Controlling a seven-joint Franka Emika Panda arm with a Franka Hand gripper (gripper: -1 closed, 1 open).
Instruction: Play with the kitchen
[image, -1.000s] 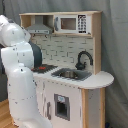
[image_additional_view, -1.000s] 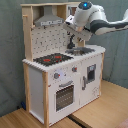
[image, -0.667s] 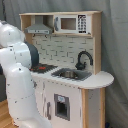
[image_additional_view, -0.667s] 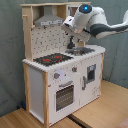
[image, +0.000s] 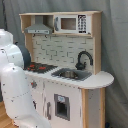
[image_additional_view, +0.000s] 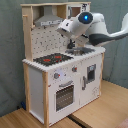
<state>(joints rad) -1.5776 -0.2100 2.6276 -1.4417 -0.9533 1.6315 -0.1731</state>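
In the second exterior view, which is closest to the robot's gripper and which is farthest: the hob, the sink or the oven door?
1. Sink, right by the gripper on the worktop.
2. Hob, further toward the second exterior view's left.
3. Oven door, lower down on the kitchen front.

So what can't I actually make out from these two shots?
- The tool: hidden in the first exterior view only; in the second exterior view its fingers can't be made out clearly, so its state is unknown.
- Faucet: partly hidden behind the arm in the second exterior view.
- Oven door: blocked by the arm's white body in the first exterior view.
- Microwave: mostly covered in the second exterior view.
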